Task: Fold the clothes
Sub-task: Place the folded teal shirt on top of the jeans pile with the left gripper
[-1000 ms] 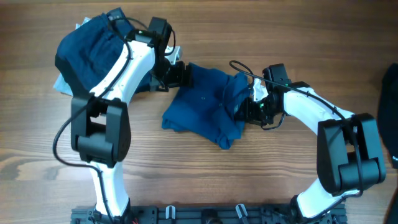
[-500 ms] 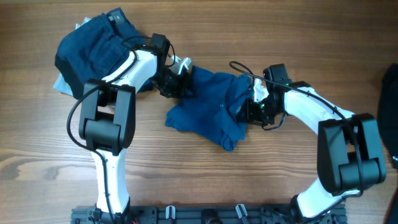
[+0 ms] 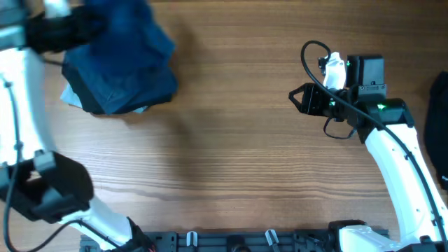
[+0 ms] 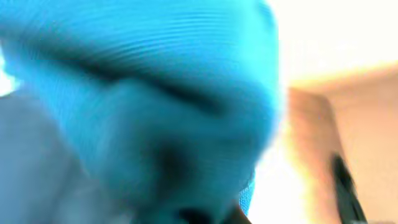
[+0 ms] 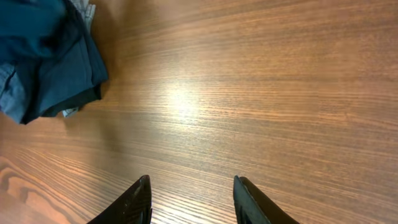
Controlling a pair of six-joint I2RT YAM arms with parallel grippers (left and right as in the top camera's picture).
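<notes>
place: robot lab | cue: wood-grain table [image 3: 231, 140], mounted arm [image 3: 395, 161]

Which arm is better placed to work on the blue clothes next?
Left. The left arm reaches over the pile of blue clothes, and blue cloth fills most of its wrist view. The right gripper hangs apart over the table, jaws open.

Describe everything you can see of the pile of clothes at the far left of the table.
The pile of clothes is a soft, rumpled heap of dark blue fabric, creased and layered, with a paler blue-grey piece peeking out at its lower left edge. It rests on the wooden table near the far left corner. The left arm reaches over its top edge, blurred. The left wrist view shows mostly blurred blue cloth, and the left gripper is most likely holding some of it.
</notes>
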